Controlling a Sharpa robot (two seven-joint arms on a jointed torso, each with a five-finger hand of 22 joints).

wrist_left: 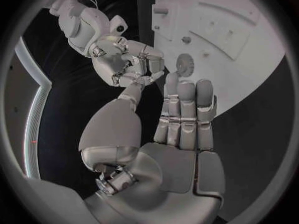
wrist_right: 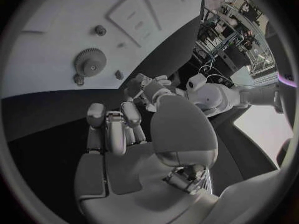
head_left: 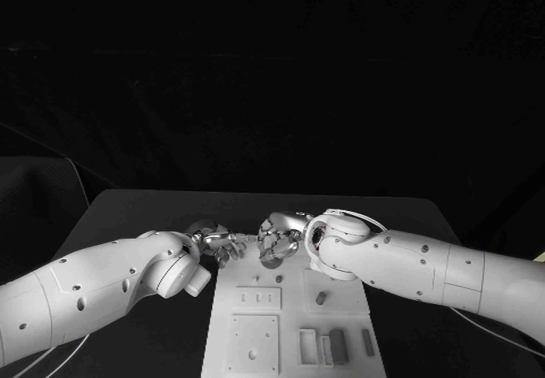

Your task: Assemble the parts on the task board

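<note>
The white task board (head_left: 290, 323) lies lengthwise in the middle of the black table. A grey gear (wrist_left: 184, 62) sits on its far end, also seen as the gear (wrist_right: 90, 62) with small grey pieces (wrist_right: 118, 74) beside it. My left hand (head_left: 218, 244) hovers at the board's far left corner, its fingers (wrist_left: 187, 99) straight and together and reaching toward the gear with nothing in them. My right hand (head_left: 280, 235) hangs over the far end with its fingers (wrist_right: 112, 127) curled in; I see no part in it. The left thumb almost meets the right hand (wrist_left: 127, 59).
Nearer me the board carries two square recesses (head_left: 257, 298), several narrow slots (head_left: 306, 346) and a dark grey bar (head_left: 337, 345). A small dark piece (head_left: 320, 298) lies mid-board. Black table (head_left: 136, 213) surrounds the board on both sides and beyond.
</note>
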